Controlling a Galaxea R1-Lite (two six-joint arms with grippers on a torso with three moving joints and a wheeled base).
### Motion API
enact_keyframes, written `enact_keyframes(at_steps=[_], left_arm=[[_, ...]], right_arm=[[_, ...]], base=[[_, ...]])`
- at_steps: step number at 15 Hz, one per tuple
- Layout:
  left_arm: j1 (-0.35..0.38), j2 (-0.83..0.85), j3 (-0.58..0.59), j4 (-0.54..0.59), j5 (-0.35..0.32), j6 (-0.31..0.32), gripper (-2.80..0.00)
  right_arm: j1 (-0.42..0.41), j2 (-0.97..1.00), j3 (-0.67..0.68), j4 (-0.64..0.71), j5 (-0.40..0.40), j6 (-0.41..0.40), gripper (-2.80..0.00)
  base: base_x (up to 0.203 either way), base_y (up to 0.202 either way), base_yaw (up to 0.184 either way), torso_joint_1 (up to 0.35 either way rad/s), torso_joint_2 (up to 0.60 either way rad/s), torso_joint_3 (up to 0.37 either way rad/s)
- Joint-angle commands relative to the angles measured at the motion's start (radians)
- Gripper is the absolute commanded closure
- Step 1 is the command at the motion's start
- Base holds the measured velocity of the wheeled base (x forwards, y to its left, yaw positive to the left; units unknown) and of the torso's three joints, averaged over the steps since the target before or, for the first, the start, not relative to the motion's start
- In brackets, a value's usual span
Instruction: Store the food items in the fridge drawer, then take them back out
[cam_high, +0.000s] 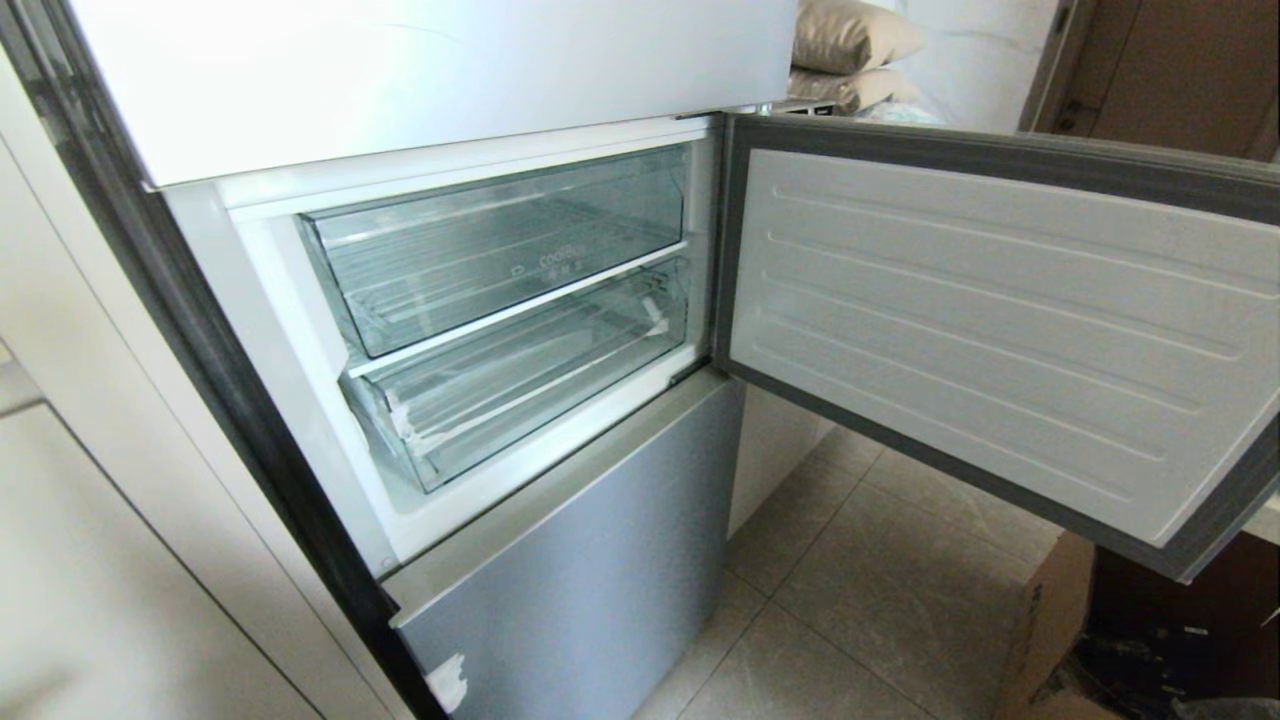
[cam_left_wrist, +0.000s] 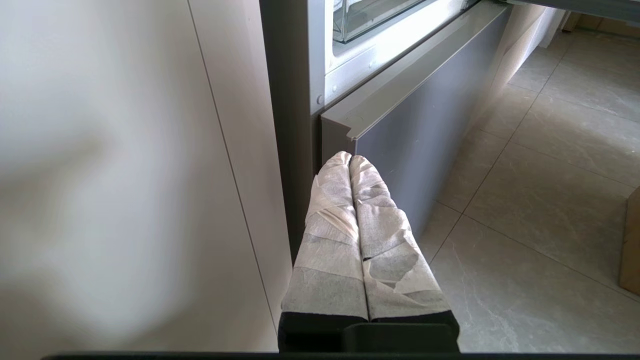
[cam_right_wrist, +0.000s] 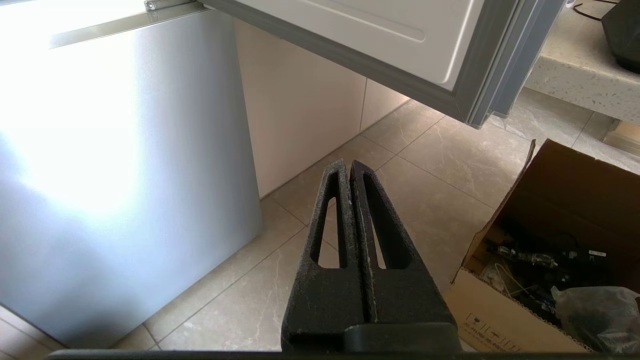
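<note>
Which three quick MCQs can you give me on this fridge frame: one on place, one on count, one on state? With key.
1. Where is the fridge drawer with the white tape scraps?
A. Above the coolBox drawer
B. Below the coolBox drawer
C. On the floor

2. How many clear drawers show in the open compartment?
A. One
B. Two
C. Four

3. How do the left gripper and right gripper stand?
A. Both shut, holding nothing
B. Both wide open
C. Left clamped on a red item

Key: 1 B, the head view shows the taped drawer directly beneath the printed one. 2 B, two are stacked there behind the open fridge door. 3 A, each wrist view shows fingers pressed together with nothing between, well above the floor tiles.
</note>
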Motion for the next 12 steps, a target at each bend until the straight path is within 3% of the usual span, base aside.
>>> enact_keyframes(at_steps=[1,4,12], left_arm=[[0.0,-0.001,0.0,0.0,0.0,0.0,0.0],[0.0,-0.001,0.0,0.0,0.002,0.0,0.0],[0.0,-0.001,0.0,0.0,0.0,0.0,0.0]], right_arm=[[0.0,0.0,0.0,0.0,0.0,0.0,0.0],[0.0,0.0,0.0,0.0,0.0,0.0,0.0],[0.0,0.0,0.0,0.0,0.0,-0.001,0.0]], base=[[0.0,0.0,0.0,0.0,0.0,0.0],[-0.001,-0.001,0.034,0.001,0.0,0.0],[0.001,-0.007,0.173,0.0,0.0,0.001]])
